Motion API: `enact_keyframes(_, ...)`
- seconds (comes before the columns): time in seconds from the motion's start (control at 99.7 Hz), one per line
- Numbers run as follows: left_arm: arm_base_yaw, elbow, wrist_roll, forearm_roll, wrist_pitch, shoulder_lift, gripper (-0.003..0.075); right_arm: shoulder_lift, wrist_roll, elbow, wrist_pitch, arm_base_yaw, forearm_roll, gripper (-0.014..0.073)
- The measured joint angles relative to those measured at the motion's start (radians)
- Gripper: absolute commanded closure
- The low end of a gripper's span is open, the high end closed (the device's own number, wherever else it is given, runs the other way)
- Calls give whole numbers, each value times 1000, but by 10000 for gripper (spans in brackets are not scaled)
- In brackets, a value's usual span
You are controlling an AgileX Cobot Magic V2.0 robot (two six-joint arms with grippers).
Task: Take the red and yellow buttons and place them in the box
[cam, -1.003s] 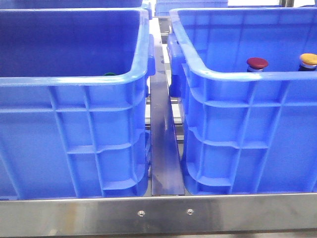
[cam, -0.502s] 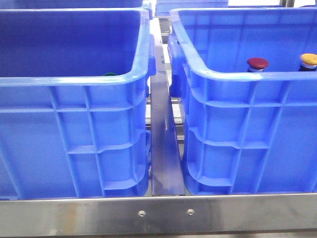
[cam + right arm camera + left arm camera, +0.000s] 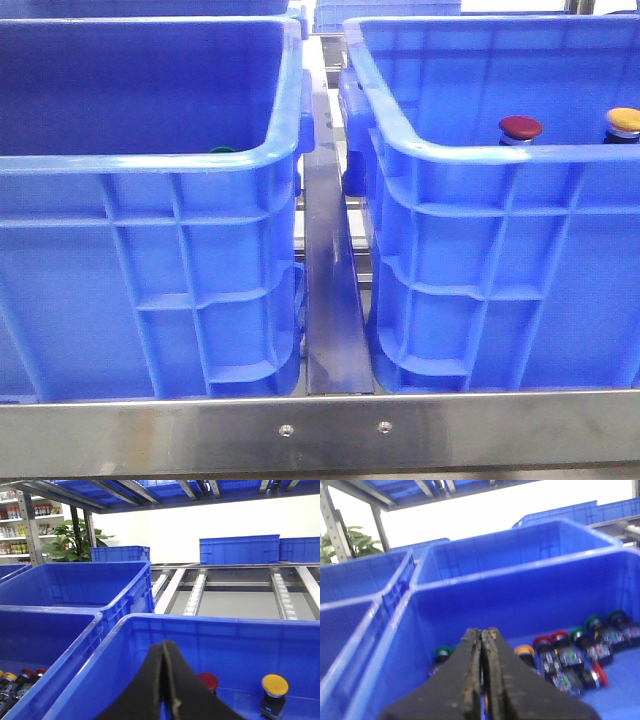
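Two big blue crates fill the front view, side by side on a metal rack with a steel rail [image 3: 330, 430] across the near edge and a metal divider strip [image 3: 330, 300] running between them. The left crate [image 3: 150, 290] shows just a sliver of a green cap [image 3: 221, 150] over its near rim. From the left wrist camera that crate has a whole pile of buttons on its floor, red, green and orange caps mixed together. The right crate [image 3: 500, 290] is the box with the two task buttons in it: the red button [image 3: 520, 128] and the yellow button [image 3: 623, 121] both poke up above its near wall, standing upright, a bit apart from each other, yellow further to the right. The right wrist camera shows the same pair sitting on the box floor.

Further back there are more blue crates, roller tracks and a leafy plant [image 3: 80, 540].

The left gripper [image 3: 482, 670] is clenched with its fingers pressed together, nothing between them, hovering over the pile crate. The right gripper [image 3: 165, 680] is closed tight and empty too, above the box near the red button.
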Motion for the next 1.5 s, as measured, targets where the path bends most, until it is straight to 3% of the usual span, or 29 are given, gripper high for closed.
enact_keyframes(0.221,2,149,4,-14,-24,0,739,0,-2,0,0,0,0,662)
enact_keyframes(0.351,2,259,5,-15,-120,0,739,0,-2,0,0,0,0,662)
enact_keyframes(0.762,2,261,-2,-16,-273,0,739,0,0,0,0,0,0,662)
enact_keyframes(1.505,2,261,-2,-18,-283,0,739,0,0,0,0,0,0,662)
